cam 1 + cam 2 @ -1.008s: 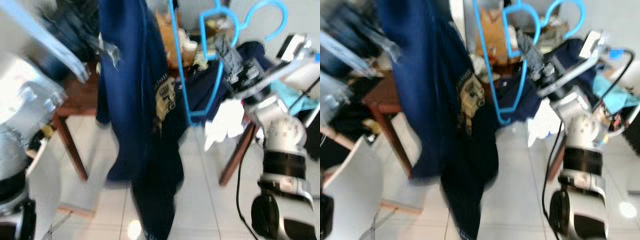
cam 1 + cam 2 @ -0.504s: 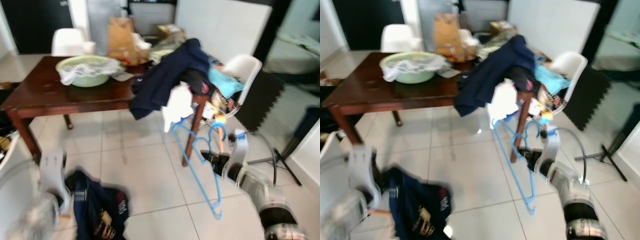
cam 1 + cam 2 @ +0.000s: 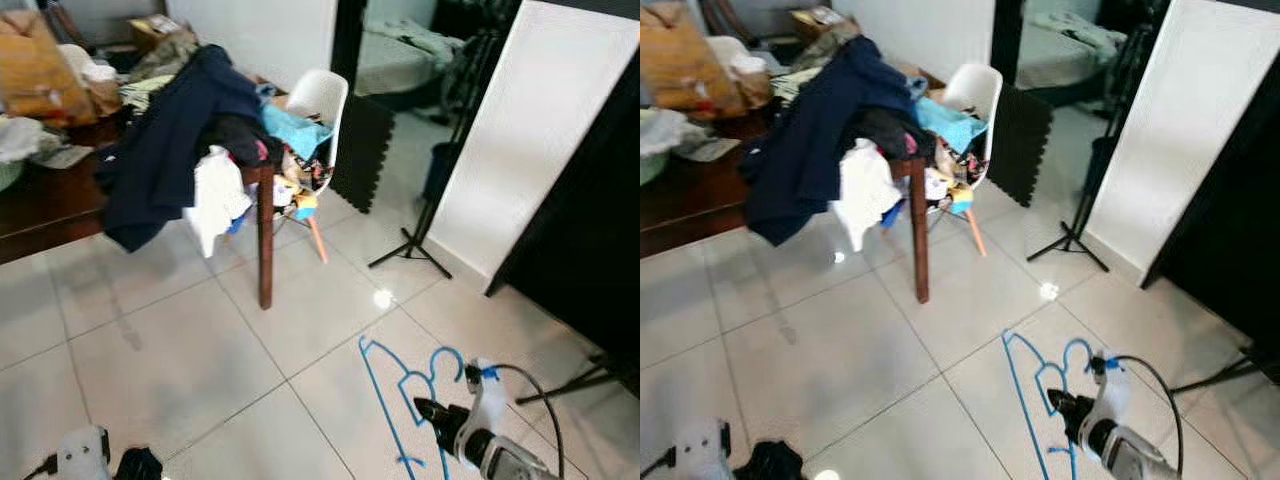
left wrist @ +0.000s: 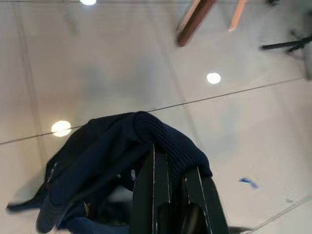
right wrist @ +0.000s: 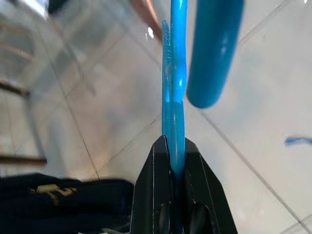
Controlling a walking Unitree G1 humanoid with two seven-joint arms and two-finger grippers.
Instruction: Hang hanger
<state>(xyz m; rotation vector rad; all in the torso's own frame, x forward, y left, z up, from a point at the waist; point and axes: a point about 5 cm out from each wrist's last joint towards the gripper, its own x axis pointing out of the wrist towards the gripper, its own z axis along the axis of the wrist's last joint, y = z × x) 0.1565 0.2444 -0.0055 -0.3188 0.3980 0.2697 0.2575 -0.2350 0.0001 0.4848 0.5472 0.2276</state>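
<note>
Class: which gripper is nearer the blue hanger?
Right. The right gripper is shut on the hanger; the left gripper holds a navy garment across the floor.

Tiled floor (image 3: 180, 350) (glossy), cluttered wooden table (image 3: 45, 205)

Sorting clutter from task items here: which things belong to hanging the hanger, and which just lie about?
Job:
blue hanger, clamped in right claw
navy garment, clamped in left claw

Lying about:
clothes pile
wooden table
white chair
black stand
</note>
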